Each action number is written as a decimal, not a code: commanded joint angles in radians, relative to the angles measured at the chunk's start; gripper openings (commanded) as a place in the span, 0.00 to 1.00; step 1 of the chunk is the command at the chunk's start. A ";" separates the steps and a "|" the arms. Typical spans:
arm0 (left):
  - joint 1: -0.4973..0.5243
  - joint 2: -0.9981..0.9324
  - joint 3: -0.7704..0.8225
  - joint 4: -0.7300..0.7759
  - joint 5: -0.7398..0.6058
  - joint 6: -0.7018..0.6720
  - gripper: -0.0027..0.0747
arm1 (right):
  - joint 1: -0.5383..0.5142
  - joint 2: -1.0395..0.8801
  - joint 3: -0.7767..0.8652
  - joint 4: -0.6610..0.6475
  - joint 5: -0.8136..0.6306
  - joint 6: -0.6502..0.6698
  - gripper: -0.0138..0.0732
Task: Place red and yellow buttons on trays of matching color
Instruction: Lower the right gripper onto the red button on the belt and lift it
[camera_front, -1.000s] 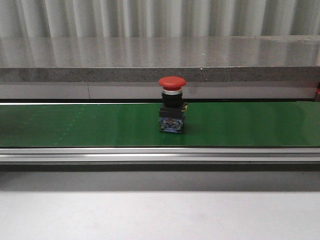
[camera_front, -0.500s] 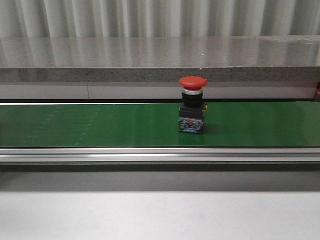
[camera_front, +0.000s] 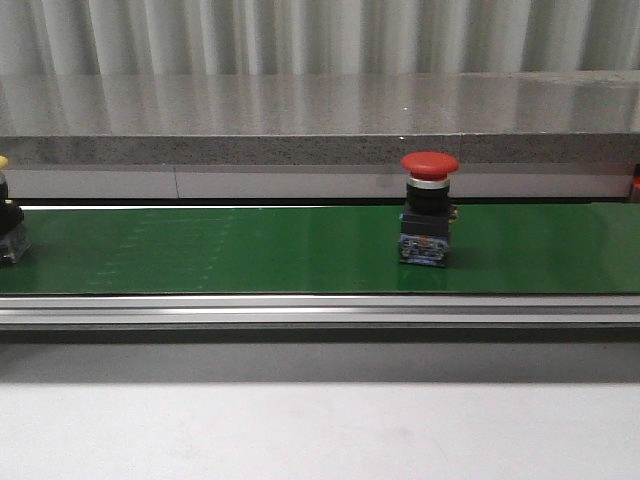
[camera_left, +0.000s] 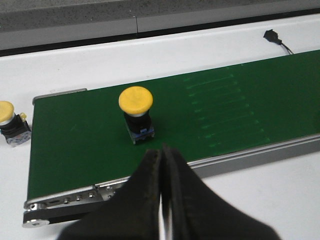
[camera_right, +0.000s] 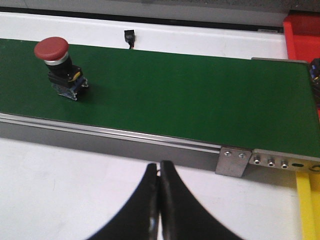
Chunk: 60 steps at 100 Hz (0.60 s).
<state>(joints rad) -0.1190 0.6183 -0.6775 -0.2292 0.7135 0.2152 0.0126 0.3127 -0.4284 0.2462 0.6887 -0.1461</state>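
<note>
A red button (camera_front: 429, 220) stands upright on the green conveyor belt (camera_front: 250, 250), right of centre; it also shows in the right wrist view (camera_right: 59, 67). A yellow button (camera_left: 136, 113) stands on the belt's left end and shows at the front view's left edge (camera_front: 8, 235). Another yellow button (camera_left: 11, 123) lies off the belt on the white table. My left gripper (camera_left: 163, 155) is shut and empty, near the belt's front rail. My right gripper (camera_right: 159, 172) is shut and empty over the white table in front of the belt. A red tray (camera_right: 303, 31) shows partly at the far right.
The belt has an aluminium front rail (camera_front: 320, 310) and an end bracket (camera_right: 270, 161). A grey stone ledge (camera_front: 320, 120) runs behind the belt. A small black connector (camera_right: 129, 37) lies behind the belt. A yellow strip (camera_right: 306, 205) shows at the right wrist view's edge.
The red button has travelled rightward along the belt. A yellow button has come into the front view at the left edge.
</note>
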 joint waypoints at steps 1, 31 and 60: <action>-0.008 -0.061 0.016 -0.037 -0.059 0.002 0.01 | 0.001 0.004 -0.024 0.005 -0.057 -0.010 0.08; -0.008 -0.139 0.062 -0.038 -0.042 0.002 0.01 | 0.056 0.169 -0.172 -0.020 0.004 -0.010 0.08; -0.008 -0.139 0.062 -0.038 -0.042 0.002 0.01 | 0.094 0.492 -0.466 -0.031 0.146 -0.010 0.33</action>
<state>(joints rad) -0.1193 0.4751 -0.5917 -0.2437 0.7365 0.2152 0.1038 0.7156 -0.7906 0.2172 0.8375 -0.1461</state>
